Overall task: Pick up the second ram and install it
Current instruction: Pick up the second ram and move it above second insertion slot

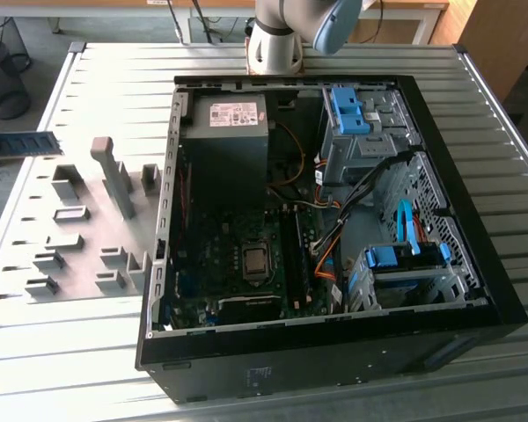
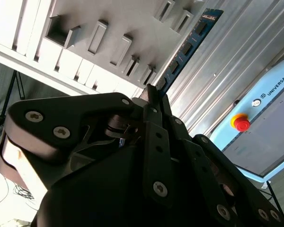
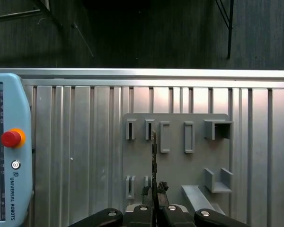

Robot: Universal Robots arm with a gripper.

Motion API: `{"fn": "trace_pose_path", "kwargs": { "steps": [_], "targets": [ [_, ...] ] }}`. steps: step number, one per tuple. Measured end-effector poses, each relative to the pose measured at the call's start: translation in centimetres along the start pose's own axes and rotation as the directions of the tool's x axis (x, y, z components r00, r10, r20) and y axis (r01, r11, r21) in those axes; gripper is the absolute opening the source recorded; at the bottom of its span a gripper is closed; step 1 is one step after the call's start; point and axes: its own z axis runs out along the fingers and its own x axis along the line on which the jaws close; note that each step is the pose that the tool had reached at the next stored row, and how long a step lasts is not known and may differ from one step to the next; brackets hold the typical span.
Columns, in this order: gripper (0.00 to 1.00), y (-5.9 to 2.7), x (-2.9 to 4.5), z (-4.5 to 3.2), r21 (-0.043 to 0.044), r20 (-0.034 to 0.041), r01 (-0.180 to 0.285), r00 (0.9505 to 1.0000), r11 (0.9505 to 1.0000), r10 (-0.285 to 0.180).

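Tool (image 2: pixel 151 93) is clamped shut on one end of the second ram (image 2: pixel 189 45), and the blue-green strip with dark chips sticks straight out from the fingers (image 2: pixel 157 137). In the first wrist view the tool (image 3: pixel 155 193) shows the second ram (image 3: pixel 154 156) edge-on as a thin dark line in front of the grey fixture plate (image 3: pixel 180 165), not seated in any of the plate's slot blocks. In the exterior view the second ram (image 1: pixel 26 142) lies level off the fixture plate's (image 1: pixel 79 229) far corner, at the exterior view's left edge. The fixture plate (image 2: pixel 132 19) lies flat on the ribbed metal worktop (image 1: pixel 114 79) and carries several small grey blocks plus one taller upright post (image 1: pixel 112 171). An open computer case (image 1: pixel 475 290) lies on its side just beside the plate, at the exterior view's right of it. Inside the case are the motherboard (image 1: pixel 220 264) with its CPU socket (image 1: pixel 256 261), dark memory slots (image 1: pixel 295 255), a power supply (image 1: pixel 224 132) and blue drive brackets (image 1: pixel 350 110). The robot base (image 1: pixel 275 40) stands beyond the case, well apart from the plate. A light-blue teach pendant (image 3: pixel 7 151) with a red stop button (image 3: pixel 11 138) sits near the plate on the worktop; the second wrist view also shows the pendant (image 2: pixel 270 118) and its button (image 2: pixel 241 123).
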Motion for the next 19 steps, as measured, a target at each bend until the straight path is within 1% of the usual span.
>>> {"fn": "trace_pose_path", "kwargs": {
  "steps": [5, 8, 13, 17, 19],
  "targets": [
    [0.14, 0.0, 0.0, -0.21, 0.0, 0.0, 0.0, 1.0, 1.0, 0.0],
    [0.14, -0.2, 0.0, -0.22, 0.0, -0.0001, 0.0, 1.0, 1.0, 0.0],
    [0.14, -0.21, 0.0, -0.21, 0.0, 0.0001, 0.0, 1.0, 1.0, 0.0],
    [0.14, -0.22, 0.01, -0.63, 0.0, -0.0004, 0.0, 1.0, 1.0, 0.0],
    [0.14, -0.21, 0.01, -0.64, 0.0002, -0.0003, 0.0, 1.0, 1.0, 0.0]
  ]
}}
